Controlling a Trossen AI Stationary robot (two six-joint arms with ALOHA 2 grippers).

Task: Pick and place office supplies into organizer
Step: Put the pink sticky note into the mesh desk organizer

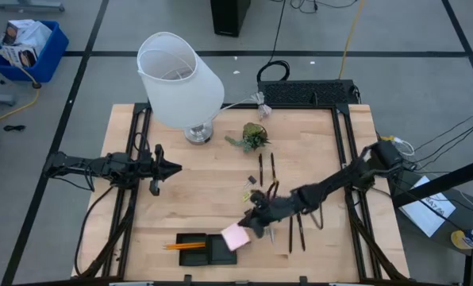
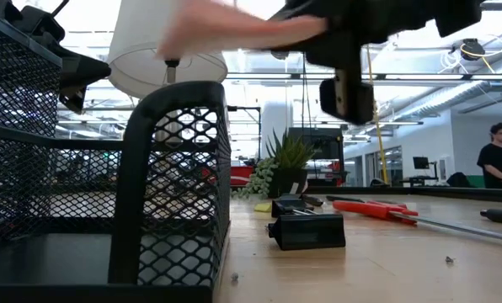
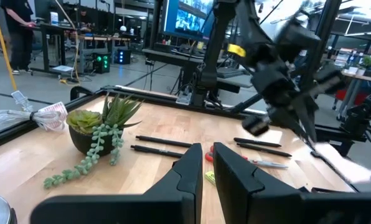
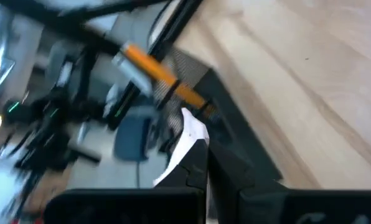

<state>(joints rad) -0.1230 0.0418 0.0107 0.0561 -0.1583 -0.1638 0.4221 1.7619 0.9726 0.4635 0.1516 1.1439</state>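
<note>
High view: right gripper (image 1: 248, 226), jaws clamped on the pink sticky-note pad (image 1: 236, 237), holds it above the organizer's (image 1: 197, 248) right edge; orange pencils (image 1: 182, 245) lie inside. Left gripper (image 1: 175, 168) waits beside the lamp (image 1: 178, 79), jaws together.

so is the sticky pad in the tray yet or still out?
Out. The pink sticky pad is held in the right claw, at the right edge of the black tray, not set down inside. Only the pencils lie in it.
</note>
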